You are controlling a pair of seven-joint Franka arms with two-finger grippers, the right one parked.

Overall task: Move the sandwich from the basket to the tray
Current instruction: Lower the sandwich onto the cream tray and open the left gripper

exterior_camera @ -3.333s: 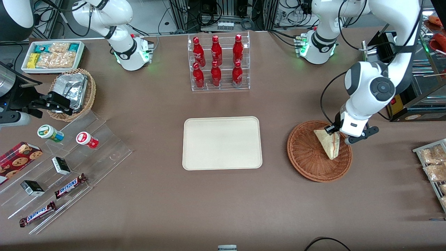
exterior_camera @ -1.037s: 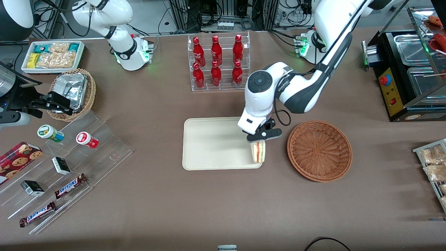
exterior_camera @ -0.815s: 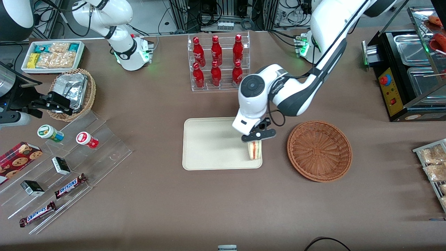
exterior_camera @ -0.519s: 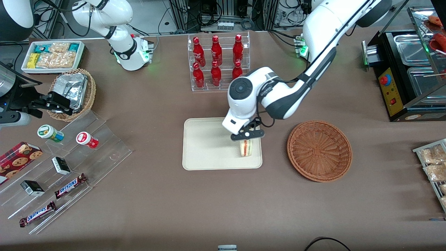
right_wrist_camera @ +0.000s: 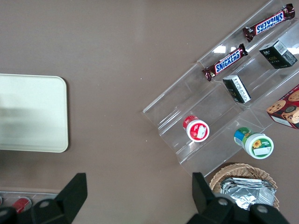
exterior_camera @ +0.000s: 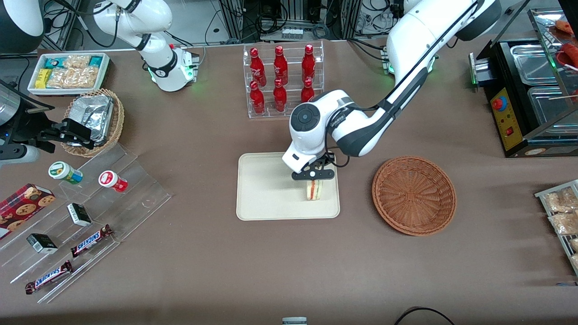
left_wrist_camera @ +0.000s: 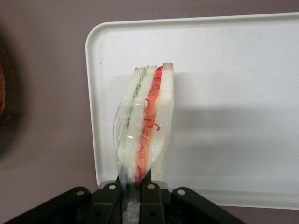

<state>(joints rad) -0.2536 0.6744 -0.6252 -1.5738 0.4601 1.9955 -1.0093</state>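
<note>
The left arm is bent low over the tray (exterior_camera: 266, 189), its gripper (exterior_camera: 313, 177) closed on the sandwich (exterior_camera: 314, 190). The wedge is held edge-up above the tray's basket-side (exterior_camera: 413, 195) end, red and green layers showing between white bread.

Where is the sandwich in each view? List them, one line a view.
Front view: sandwich hangs from the gripper, jaws shut on it, over the tray.
Left wrist view: sandwich fills the middle, tray beneath.
Right wrist view: not in it.
Shared landmark: the tray.
</note>
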